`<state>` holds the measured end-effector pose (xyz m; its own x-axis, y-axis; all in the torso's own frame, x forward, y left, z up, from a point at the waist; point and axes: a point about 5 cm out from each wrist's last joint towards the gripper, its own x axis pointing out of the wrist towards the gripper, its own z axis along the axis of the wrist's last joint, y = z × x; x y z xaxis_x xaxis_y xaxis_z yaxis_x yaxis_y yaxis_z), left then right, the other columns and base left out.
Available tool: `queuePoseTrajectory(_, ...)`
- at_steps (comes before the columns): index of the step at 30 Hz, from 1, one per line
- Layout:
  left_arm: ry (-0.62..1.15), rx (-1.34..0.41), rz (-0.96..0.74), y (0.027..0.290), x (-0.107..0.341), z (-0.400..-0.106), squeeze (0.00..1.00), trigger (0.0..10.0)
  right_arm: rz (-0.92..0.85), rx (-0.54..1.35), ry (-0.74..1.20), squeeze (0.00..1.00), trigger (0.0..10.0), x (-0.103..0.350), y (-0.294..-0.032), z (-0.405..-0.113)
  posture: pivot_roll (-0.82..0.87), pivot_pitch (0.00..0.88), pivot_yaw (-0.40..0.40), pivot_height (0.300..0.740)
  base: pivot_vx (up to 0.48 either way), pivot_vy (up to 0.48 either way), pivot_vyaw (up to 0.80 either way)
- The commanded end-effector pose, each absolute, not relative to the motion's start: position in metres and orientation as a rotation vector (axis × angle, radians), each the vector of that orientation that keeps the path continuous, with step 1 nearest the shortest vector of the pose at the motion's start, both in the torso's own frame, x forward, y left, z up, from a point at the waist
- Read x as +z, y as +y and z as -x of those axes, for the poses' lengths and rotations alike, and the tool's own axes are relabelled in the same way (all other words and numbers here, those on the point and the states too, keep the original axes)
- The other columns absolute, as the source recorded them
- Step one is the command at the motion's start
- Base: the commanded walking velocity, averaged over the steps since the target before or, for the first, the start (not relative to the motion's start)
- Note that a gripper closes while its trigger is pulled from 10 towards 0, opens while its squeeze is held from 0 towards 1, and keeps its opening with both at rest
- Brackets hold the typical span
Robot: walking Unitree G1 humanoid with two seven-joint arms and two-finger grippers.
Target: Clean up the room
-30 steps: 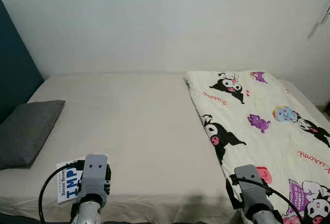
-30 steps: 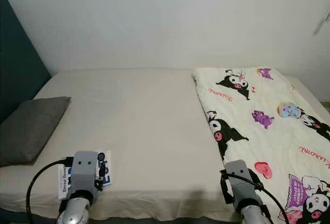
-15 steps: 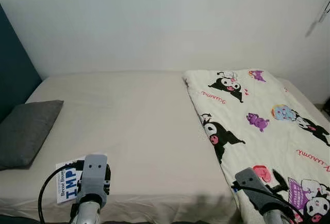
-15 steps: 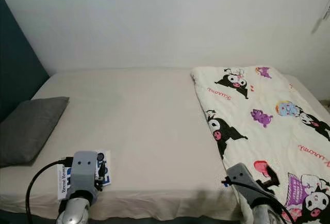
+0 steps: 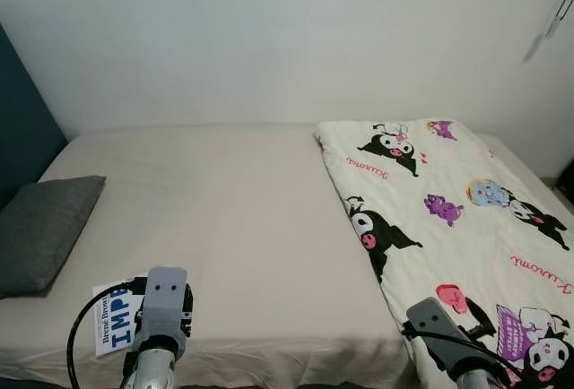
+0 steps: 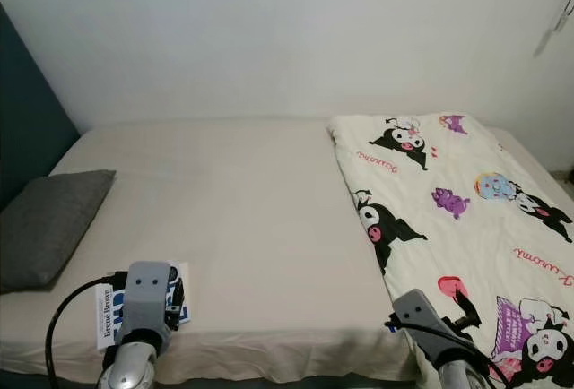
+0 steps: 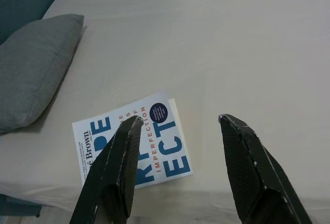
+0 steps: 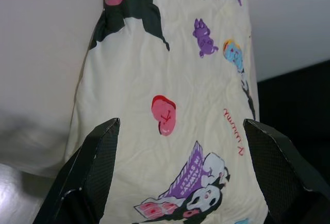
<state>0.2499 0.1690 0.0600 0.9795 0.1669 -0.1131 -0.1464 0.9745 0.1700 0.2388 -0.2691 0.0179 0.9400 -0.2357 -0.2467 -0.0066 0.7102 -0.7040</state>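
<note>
The book (image 7: pixel 133 144) lies flat at the near left edge of the bed (image 5: pixel 242 219), just right of the grey pillow (image 5: pixel 40 228), and the left gripper (image 7: pixel 178 123) hovers over it with its fingers spread and nothing between them. Picking it up doesn't look like the step in hand. To do it well, the gripper probably needs to shift so both fingers straddle the cover's near edge — one finger now hangs over the title, the other over bare sheet. A flat book on soft bedding gives little to bite on, so a low approach from the edge seems wiser.

The right gripper (image 8: pixel 175 131) is held wide apart, empty, above the cartoon blanket (image 6: pixel 448 201) on the right.

The left wrist view shows the cover lettering and finger spacing — the head views show the arm hiding part of the book.
</note>
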Motion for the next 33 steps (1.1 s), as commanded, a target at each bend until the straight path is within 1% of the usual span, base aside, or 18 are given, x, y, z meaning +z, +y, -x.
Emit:
queuePoseTrajectory(1, 0.150, 0.162, -0.159, 0.170, 0.054, -0.247, 0.00, 10.0, 0.763, -0.134, 0.352, 0.00, 10.0, 0.013, -0.270, -0.234, -0.03, 0.160, -0.010, 0.740, 0.000, 0.000, 0.00)
queuePoseTrajectory(3, 0.150, 0.163, -0.159, 0.170, 0.054, -0.247, 0.00, 10.0, 0.852, -0.137, 0.326, 0.00, 10.0, 0.015, -0.269, -0.235, -0.03, 0.159, -0.012, 0.740, 0.000, 0.000, 0.00)
queuePoseTrajectory(6, 0.150, 0.163, -0.159, 0.170, 0.054, -0.247, 0.00, 10.0, 0.880, -0.128, 0.312, 0.00, 10.0, 0.015, -0.267, -0.235, -0.03, 0.158, -0.013, 0.740, 0.000, 0.000, 0.00)
queuePoseTrajectory(9, 0.150, 0.167, -0.159, 0.171, 0.054, -0.247, 0.00, 10.0, 0.801, -0.192, 0.345, 0.00, 10.0, 0.014, -0.277, -0.235, -0.02, 0.155, -0.016, 0.740, 0.000, 0.000, 0.00)
queuePoseTrajectory(11, 0.148, 0.169, -0.160, 0.172, 0.054, -0.247, 0.00, 10.0, 0.800, -0.224, 0.345, 0.00, 10.0, 0.015, -0.280, -0.235, -0.02, 0.154, -0.016, 0.740, 0.000, 0.000, 0.00)
queuePoseTrajectory(15, 0.147, 0.173, -0.162, 0.173, 0.055, -0.247, 0.00, 10.0, 0.816, -0.220, 0.335, 0.00, 10.0, 0.016, -0.279, -0.235, -0.01, 0.154, -0.015, 0.740, 0.000, 0.000, 0.00)
queuePoseTrajectory(19, 0.146, 0.171, -0.163, 0.174, 0.055, -0.248, 0.00, 10.0, 0.752, -0.184, 0.355, 0.00, 10.0, 0.012, -0.276, -0.235, -0.02, 0.153, -0.010, 0.740, 0.000, 0.000, 0.00)
queuePoseTrajectory(33, 0.147, 0.170, -0.162, 0.173, 0.054, -0.247, 0.00, 10.0, 0.754, -0.183, 0.355, 0.00, 10.0, 0.011, -0.275, -0.235, -0.02, 0.146, -0.015, 0.740, 0.000, 0.000, 0.00)
